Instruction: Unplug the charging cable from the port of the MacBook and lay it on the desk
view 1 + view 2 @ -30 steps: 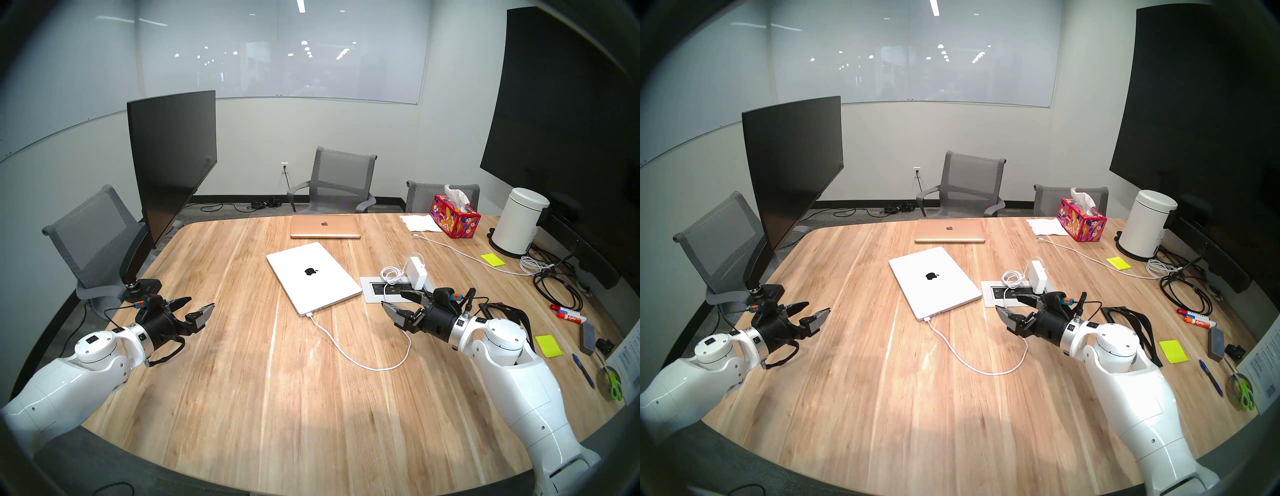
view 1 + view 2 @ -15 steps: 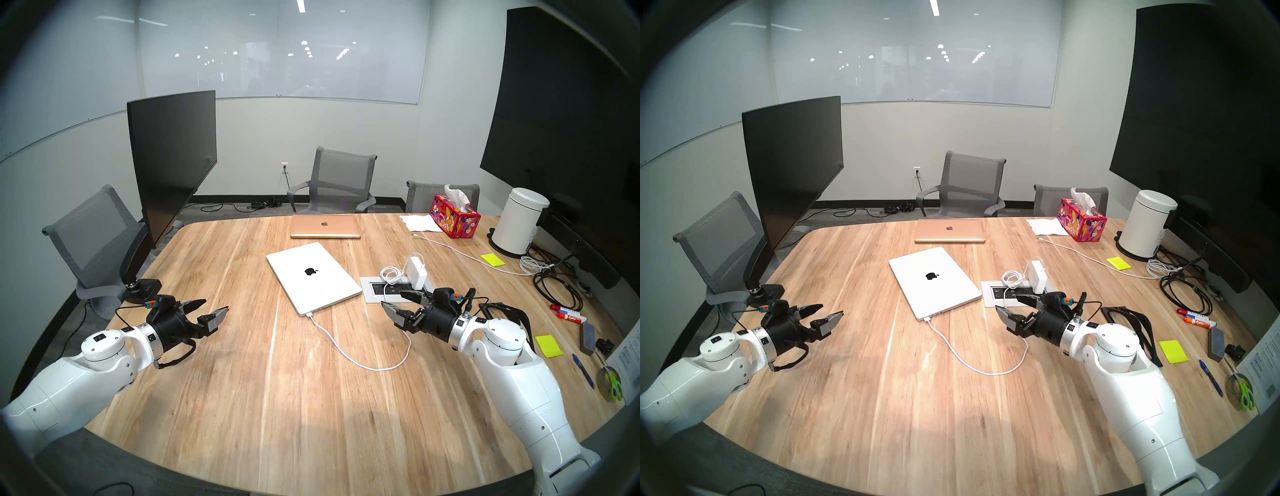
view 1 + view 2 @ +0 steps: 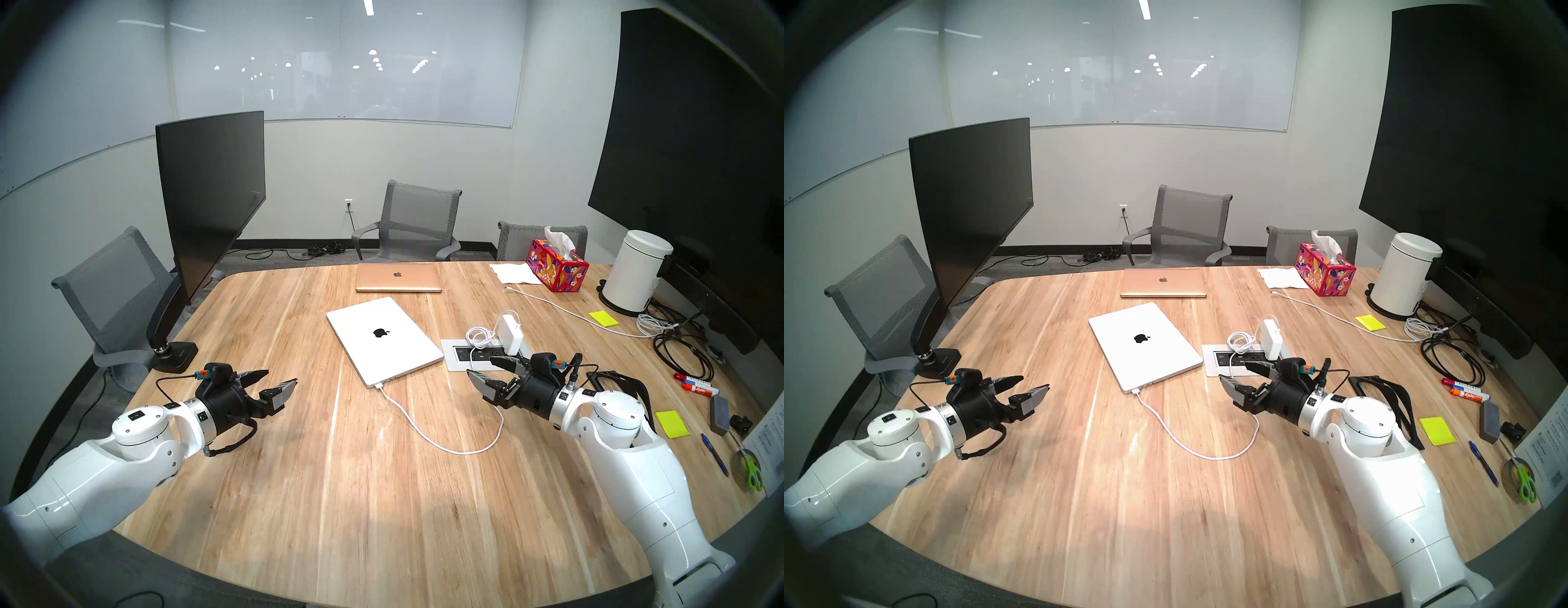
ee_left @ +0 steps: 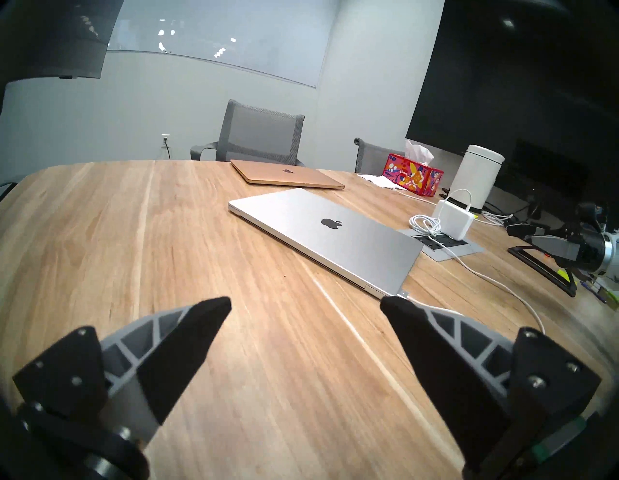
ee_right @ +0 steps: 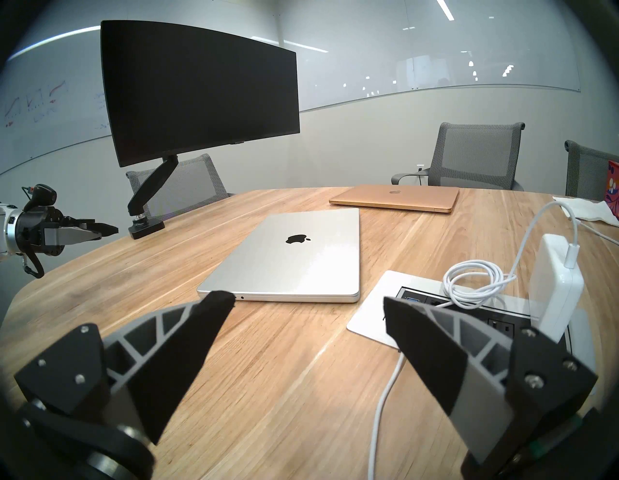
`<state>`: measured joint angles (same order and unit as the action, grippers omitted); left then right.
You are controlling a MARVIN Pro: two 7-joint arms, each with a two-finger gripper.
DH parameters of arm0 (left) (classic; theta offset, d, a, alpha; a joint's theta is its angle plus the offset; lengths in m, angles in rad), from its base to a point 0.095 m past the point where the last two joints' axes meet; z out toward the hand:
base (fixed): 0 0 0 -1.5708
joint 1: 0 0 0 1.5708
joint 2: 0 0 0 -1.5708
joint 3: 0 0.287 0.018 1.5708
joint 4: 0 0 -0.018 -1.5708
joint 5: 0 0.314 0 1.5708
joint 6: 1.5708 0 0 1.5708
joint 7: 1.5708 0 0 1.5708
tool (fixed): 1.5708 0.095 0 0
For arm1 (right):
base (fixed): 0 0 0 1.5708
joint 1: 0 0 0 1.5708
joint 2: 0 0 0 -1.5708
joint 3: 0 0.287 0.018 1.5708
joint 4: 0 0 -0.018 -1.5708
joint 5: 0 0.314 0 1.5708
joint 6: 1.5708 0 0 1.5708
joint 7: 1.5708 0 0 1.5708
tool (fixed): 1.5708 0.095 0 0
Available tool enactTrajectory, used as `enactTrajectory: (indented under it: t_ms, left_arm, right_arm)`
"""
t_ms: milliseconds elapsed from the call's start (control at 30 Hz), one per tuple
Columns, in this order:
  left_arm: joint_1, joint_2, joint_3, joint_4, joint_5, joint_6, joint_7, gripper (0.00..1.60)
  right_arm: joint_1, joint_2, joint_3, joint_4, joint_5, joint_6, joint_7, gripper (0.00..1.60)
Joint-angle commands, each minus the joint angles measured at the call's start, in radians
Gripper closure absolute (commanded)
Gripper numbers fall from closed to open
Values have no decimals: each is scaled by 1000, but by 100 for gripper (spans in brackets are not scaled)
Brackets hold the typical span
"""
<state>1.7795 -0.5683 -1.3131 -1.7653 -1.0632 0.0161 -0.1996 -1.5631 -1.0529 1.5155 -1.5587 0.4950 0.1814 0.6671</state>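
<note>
1. Head stereo left: the charging cable [image 3: 428,433] sat plugged into the closed MacBook [image 3: 384,339], looping over the table [image 3: 339,509].
2. Head stereo right: the left pincer [image 3: 1032,387] hung spread and empty, well apart from the laptop.
3. Left wrist: its fingertips [image 4: 214,308] gaped; the plug [image 4: 403,294] met the MacBook's corner.
4. Right wrist: the right pincer [image 5: 308,303] gaped empty, the cord just beside one finger.

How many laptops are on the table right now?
2, both closed: the silver MacBook mid-table with the charging cable plugged in, and a rose-gold laptop at the far edge. None seem hidden.
</note>
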Motion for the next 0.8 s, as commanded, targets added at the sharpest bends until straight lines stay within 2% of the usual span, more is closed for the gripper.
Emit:
enactTrajectory:
  t_ms: [0, 400, 600, 633, 767]
  left_arm:
    - [-17, -25, 13, -64, -3, 23, 39, 0]
    - [-54, -61, 58, -120, 14, 76, 108, 0]
    - [-83, -80, 95, -152, 26, 122, 130, 0]
    - [-101, -95, 110, -153, 18, 148, 134, 0]
    - [-132, -123, 144, -159, 34, 174, 151, 0]
  right_arm:
    - [8, 1, 5, -13, 2, 1, -1, 0]
    - [8, 1, 5, -13, 1, 1, -1, 0]
    - [8, 1, 5, -13, 1, 1, 0, 0]
    - [8, 1, 5, -12, 1, 1, 0, 0]
    - [8, 1, 6, -12, 1, 1, 0, 0]
